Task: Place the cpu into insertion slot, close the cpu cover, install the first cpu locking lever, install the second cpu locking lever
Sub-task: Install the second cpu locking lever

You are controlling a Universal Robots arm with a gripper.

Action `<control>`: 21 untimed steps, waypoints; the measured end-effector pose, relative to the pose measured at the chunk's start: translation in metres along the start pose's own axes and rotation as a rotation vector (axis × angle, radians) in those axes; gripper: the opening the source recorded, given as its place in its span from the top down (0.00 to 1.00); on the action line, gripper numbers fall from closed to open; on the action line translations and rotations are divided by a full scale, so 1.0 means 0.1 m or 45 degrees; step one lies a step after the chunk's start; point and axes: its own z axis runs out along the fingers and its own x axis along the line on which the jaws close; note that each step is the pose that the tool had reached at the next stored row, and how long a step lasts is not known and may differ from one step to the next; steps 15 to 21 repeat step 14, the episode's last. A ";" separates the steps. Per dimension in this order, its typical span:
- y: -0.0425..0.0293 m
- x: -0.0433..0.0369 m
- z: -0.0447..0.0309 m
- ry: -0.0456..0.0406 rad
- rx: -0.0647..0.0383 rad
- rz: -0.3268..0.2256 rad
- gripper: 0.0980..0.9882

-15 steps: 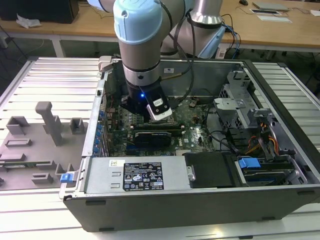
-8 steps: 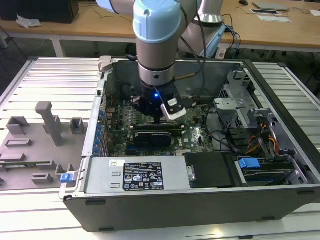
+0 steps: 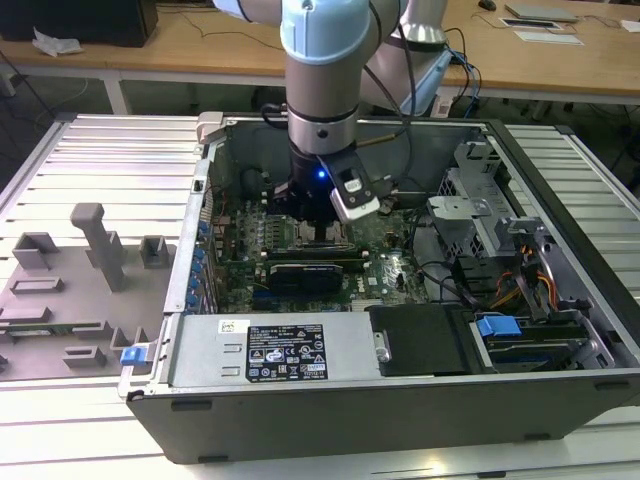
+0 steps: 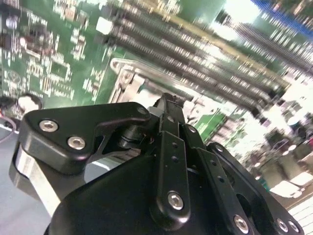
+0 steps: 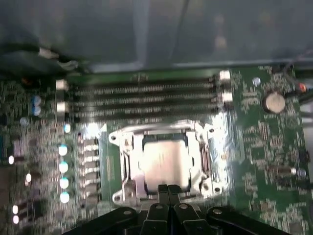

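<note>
Black claw (image 5: 167, 190), fingertips pressed together and holding nothing, sits at 6 o'clock edge of silvery square metal cpu cover (image 5: 128, 157). Dull silver square cpu (image 5: 165, 160) lies seated inside black-framed insertion slot (image 5: 203, 160). Judgement: press straight down, slowly, avoiding sideways slip.

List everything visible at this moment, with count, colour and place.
computer case: one, grey, open on the slatted table.
motherboard: one, green, on the case floor.
cpu: one, dull silver, seated in the insertion slot.
cpu cover: one, silvery frame, around the cpu.
memory slots: about eight, black, on both sides of the slot.
power supply: one, grey, along the case's near edge.
fixture blocks: several, grey, at the exterior view's left.
arm: one, pale blue and grey, over the case.
tool: one, black, fingertips together at the slot's edge.
</note>
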 end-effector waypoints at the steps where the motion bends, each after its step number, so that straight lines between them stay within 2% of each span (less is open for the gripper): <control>1: 0.041 0.003 0.002 0.000 0.002 0.000 0.99; 3: 0.116 0.008 -0.007 0.000 0.004 -0.001 0.99; 7: 0.164 0.004 -0.114 -0.001 0.012 -0.002 0.99; 9: 0.167 0.003 -0.126 -0.001 0.017 -0.003 0.99; 21: 0.167 0.004 -0.126 -0.001 0.017 -0.002 0.99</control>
